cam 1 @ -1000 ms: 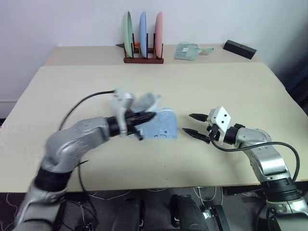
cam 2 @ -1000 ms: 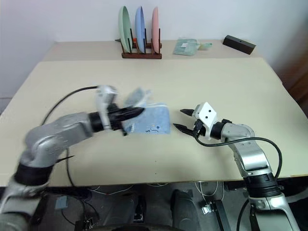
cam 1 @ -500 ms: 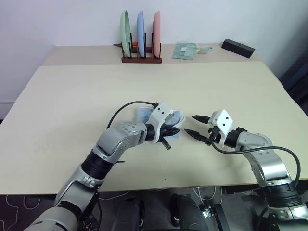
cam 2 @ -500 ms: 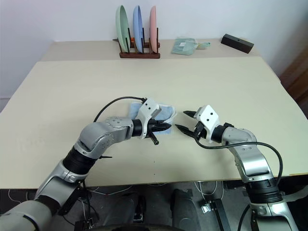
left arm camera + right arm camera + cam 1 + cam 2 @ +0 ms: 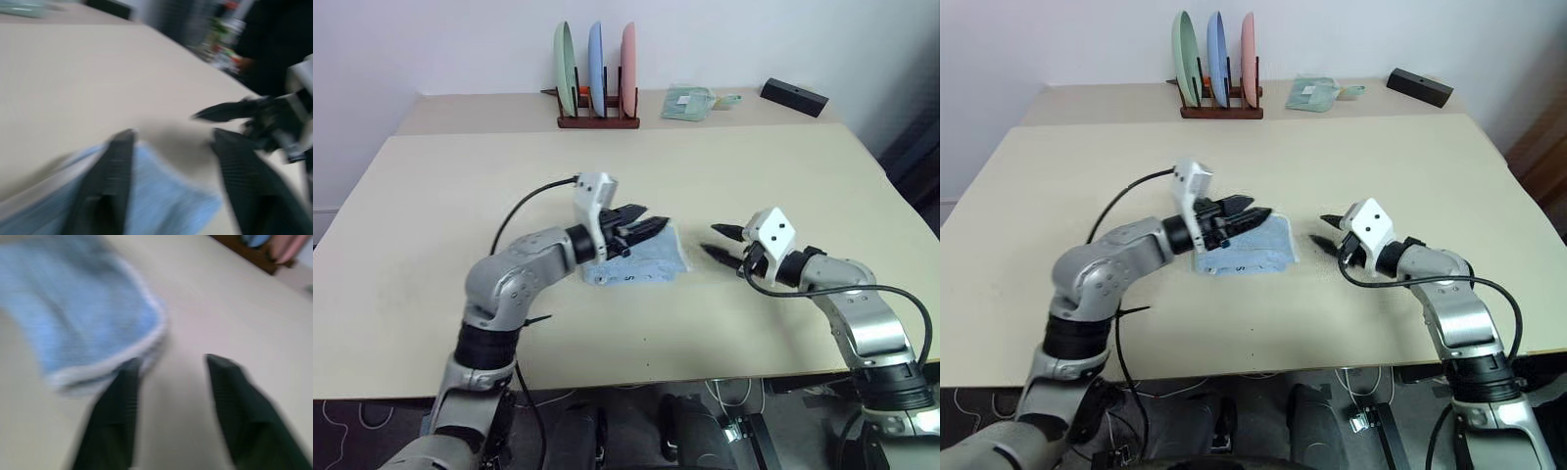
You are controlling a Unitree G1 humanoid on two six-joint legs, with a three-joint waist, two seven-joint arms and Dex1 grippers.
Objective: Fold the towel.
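The towel (image 5: 641, 262) is lying folded on the table (image 5: 431, 235) at frame center. The left hand (image 5: 646, 227) is hovering over it, fingers parted and empty; the right hand (image 5: 720, 242), open and empty, is pointing at its right edge. A snagging finger could be dragging the fold apart.

Folded light blue towel (image 5: 1246, 250) was seen mid-table (image 5: 1381, 157); L gripper (image 5: 1255, 216) held above it, fingers apart. R gripper (image 5: 1325, 229) was set just beside towel's right edge.

The light blue terry towel (image 5: 641, 262) is partly hidden by the left gripper (image 5: 648, 226) above it.
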